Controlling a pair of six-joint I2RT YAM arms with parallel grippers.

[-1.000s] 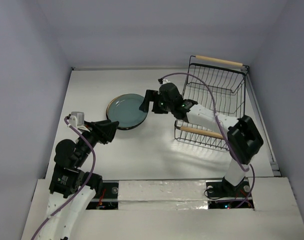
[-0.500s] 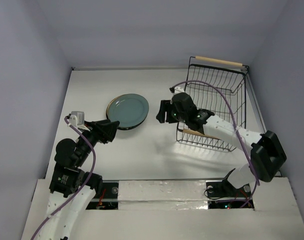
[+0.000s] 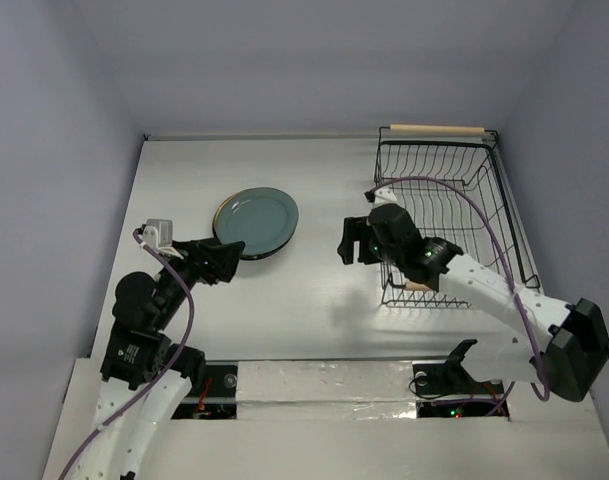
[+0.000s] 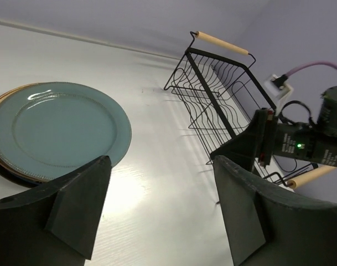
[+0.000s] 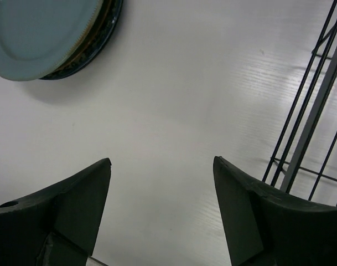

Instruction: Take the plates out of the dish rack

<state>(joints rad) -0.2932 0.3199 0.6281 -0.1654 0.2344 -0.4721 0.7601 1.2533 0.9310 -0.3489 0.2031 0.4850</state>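
Left gripper, right gripper spread, empty; plates stacked left of dish rack.

One plate stack, one dish rack.

Right gripper withdrawn from right edge of teal plate; now well apart from it, just beside left side of dish rack. Right elbow swung out to near-right. Rack far handle previously slanted, now level.
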